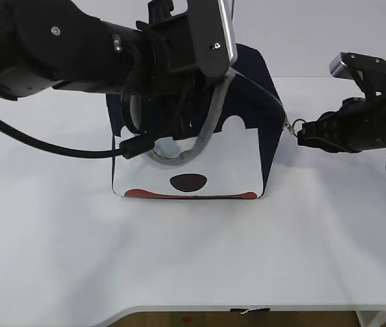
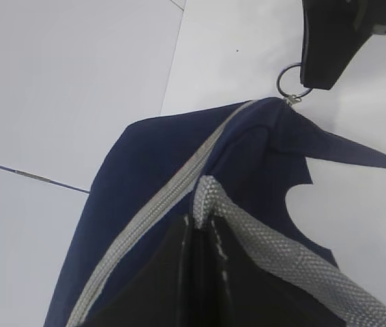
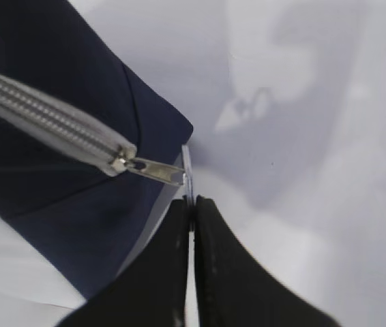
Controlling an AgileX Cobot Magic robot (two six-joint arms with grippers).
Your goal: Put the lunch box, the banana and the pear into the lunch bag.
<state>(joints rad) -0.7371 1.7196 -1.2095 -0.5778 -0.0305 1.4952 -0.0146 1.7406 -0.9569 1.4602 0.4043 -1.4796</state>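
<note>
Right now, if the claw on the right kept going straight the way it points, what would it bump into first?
Probably the blue bag. The right gripper points left at the bag's corner, pinching the zipper ring, with nothing else between them.

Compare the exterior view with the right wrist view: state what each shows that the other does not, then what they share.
Only the exterior view shows the lunch bag's white side panel, the grey webbing handle and the left arm above the bag. Only the right wrist view shows the closed grey zipper close up, its slider at the bag's end. Both show the right end effector shut on the ring pull at the bag's corner.
</note>
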